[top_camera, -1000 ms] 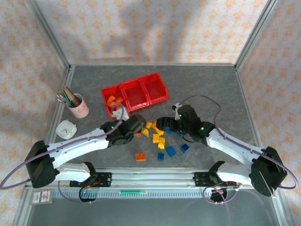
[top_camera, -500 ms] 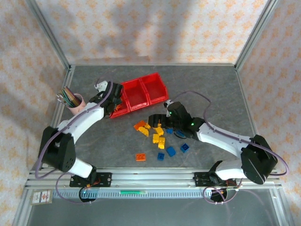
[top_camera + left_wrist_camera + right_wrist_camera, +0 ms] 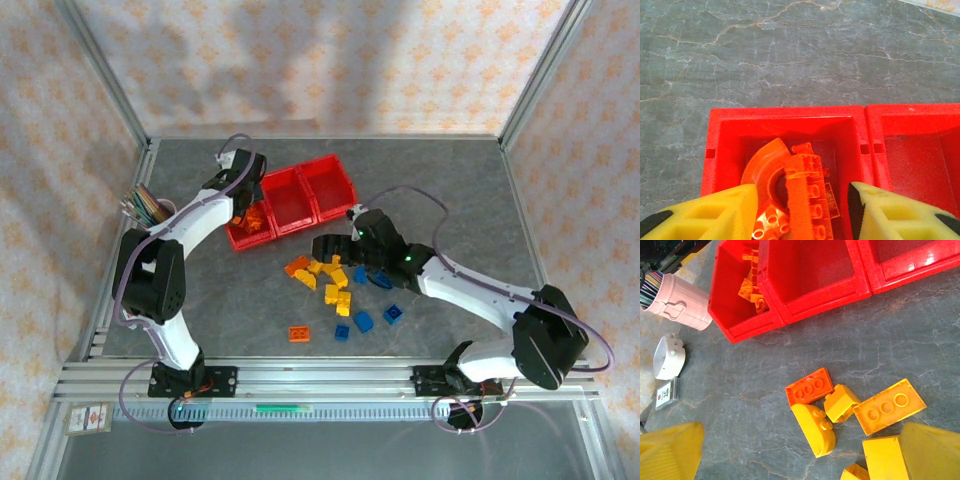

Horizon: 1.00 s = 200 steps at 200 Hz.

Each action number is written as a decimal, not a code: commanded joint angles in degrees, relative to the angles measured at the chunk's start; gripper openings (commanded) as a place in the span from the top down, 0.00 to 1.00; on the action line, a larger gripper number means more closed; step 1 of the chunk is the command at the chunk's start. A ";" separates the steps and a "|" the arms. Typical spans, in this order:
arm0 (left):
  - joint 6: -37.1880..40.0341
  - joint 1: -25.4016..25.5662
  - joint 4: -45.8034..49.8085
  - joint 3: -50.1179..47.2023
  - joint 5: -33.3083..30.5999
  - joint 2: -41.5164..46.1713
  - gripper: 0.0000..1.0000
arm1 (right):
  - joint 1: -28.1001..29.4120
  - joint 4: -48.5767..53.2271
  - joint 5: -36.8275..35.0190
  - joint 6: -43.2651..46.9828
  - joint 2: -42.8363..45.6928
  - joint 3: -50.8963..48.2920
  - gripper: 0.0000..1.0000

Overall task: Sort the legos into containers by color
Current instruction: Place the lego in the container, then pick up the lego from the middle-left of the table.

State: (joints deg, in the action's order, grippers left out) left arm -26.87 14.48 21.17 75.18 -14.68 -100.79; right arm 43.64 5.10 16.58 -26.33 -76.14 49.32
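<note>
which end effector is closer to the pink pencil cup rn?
Left. The left end effector hangs over the leftmost red bin, next to the pencil cup; the right end effector is over the loose yellow bricks, farther off.

Bystanders on a grey, marble-veined table (image 3: 450, 180)

A pale pink cup (image 3: 682, 307) stands upright near the table's left edge, packed with coloured pencils (image 3: 143, 204) that fan out above its rim. Just beside it, toward the near side, lies a small white rounded object (image 3: 669, 356), too small to identify. Walls papered with an orange floral pattern (image 3: 330, 70) close in the back and sides, held by slanting aluminium posts (image 3: 100, 70). Metal rails (image 3: 330, 378) run along the near edge, and a small card with a red mark (image 3: 88, 418) lies below their left end.
</note>
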 commanded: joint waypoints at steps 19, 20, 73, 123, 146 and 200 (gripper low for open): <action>0.04 0.47 2.23 -2.56 3.48 7.01 0.45 | 0.85 1.72 0.05 0.61 0.89 0.78 0.00; 0.01 0.56 2.31 -2.74 3.54 7.28 0.45 | 0.89 1.78 0.13 0.64 0.90 0.78 0.00; -6.34 9.24 5.40 -17.01 4.68 21.65 0.44 | 0.85 2.29 3.19 2.64 3.82 -4.09 0.00; -19.74 22.39 11.60 -27.87 2.58 33.28 0.37 | 0.87 2.74 3.84 2.29 8.15 -10.72 0.00; -27.70 30.44 14.36 -30.95 0.52 37.49 0.35 | 0.89 2.29 4.14 0.55 12.01 -14.27 0.00; -42.77 48.22 13.95 -34.48 1.45 33.96 0.29 | 0.87 -0.97 6.03 -2.35 17.64 -22.31 0.00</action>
State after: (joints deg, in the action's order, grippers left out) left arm -60.47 57.54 32.82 41.21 -12.32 -63.42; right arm 44.23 6.31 21.52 -27.14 -61.04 29.45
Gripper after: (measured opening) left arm 0.695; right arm 0.997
